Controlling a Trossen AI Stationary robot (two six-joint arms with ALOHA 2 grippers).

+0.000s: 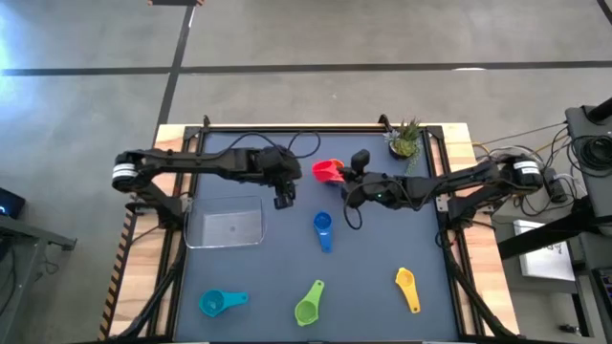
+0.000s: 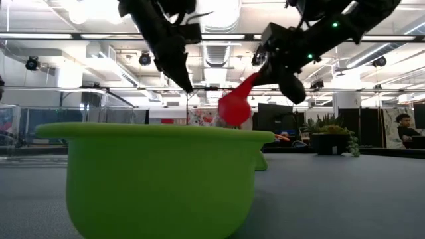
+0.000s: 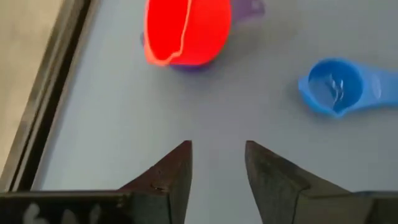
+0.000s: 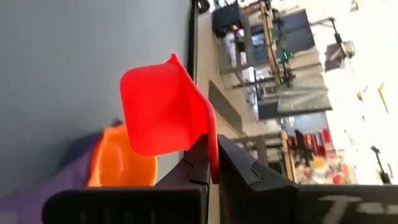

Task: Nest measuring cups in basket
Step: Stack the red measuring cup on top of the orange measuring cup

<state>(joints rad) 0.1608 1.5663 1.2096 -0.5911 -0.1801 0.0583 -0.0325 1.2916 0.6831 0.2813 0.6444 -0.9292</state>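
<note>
A red cup (image 1: 328,171) hangs tilted above orange (image 4: 121,163) and purple (image 4: 37,193) cups; blue (image 1: 323,229), teal (image 1: 218,302), green (image 1: 308,305) and yellow (image 1: 406,287) cups lie scattered beside a clear basket (image 1: 226,227).

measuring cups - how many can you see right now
7. Red cup is held in the right end effector. Orange cup sits in purple cup beneath it. Blue cup mid-table. Teal cup, green cup, yellow cup along the near edge.

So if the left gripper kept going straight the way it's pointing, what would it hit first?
Probably the red cup, held up by the right gripper. The left gripper, jaws apart, aims at bare mat just short of it, with the blue cup off to one side. Depth is unclear.
</note>
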